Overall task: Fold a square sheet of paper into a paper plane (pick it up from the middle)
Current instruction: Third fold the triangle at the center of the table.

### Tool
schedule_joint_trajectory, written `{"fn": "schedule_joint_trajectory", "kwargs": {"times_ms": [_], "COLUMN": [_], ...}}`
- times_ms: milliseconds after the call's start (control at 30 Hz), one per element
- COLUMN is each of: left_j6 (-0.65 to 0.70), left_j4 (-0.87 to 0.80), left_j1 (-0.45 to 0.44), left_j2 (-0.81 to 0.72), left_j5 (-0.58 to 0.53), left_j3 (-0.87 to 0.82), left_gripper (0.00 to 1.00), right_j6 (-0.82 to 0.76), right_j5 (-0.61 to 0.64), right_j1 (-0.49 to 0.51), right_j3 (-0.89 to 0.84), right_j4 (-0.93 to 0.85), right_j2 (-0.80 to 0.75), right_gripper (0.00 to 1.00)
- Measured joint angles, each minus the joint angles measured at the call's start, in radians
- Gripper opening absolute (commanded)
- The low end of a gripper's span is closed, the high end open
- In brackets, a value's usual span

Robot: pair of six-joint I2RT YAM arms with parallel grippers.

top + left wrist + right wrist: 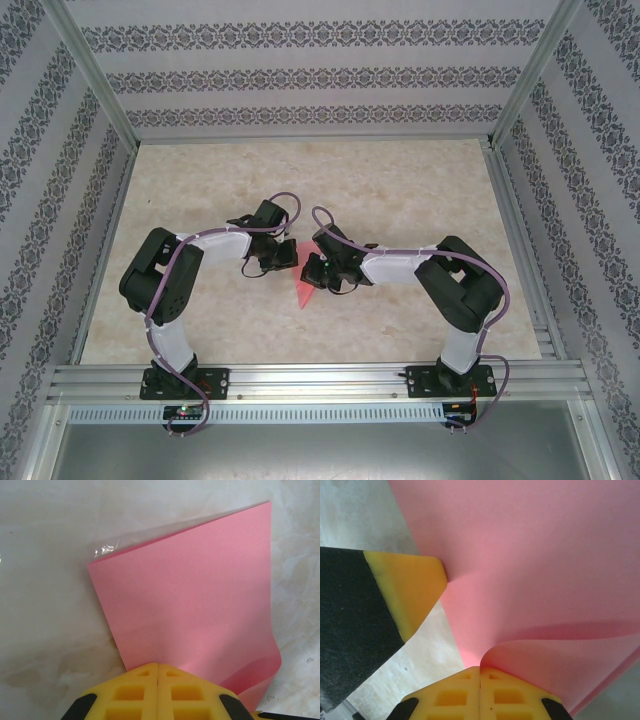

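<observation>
The square sheet of paper point(302, 292) is salmon pink and sits between both grippers at the table's middle. In the left wrist view the sheet point(200, 590) rises from my left gripper point(158, 666), whose yellow fingers are shut on its near edge; its lower right corner curls over. My right gripper point(480, 669) is shut on a bent-over fold of the sheet point(545, 555). One of the left gripper's fingers point(412, 590) meets the sheet's left edge there. From above, the left gripper point(284, 256) and right gripper point(316, 272) nearly touch. The paper plane is out of view.
The marble-patterned table point(400, 190) stretches away on all sides of the grippers. Patterned walls point(300, 80) and aluminium posts enclose it. A metal rail point(320, 380) carrying both arm bases runs along the near edge.
</observation>
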Motion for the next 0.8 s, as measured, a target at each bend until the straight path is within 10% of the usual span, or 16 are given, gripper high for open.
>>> {"fn": "schedule_joint_trajectory", "kwargs": {"times_ms": [800], "left_j6": [0.001], "left_j4": [0.004], "left_j1": [0.0], "left_j2": [0.002], "left_j5": [0.007], "left_j3": [0.0], "left_gripper": [0.06], "right_j6": [-0.002], "right_j5": [0.005], "right_j1": [0.0], "right_j3": [0.0], "right_j4": [-0.01], "right_j2": [0.019], "right_gripper": [0.05]}}
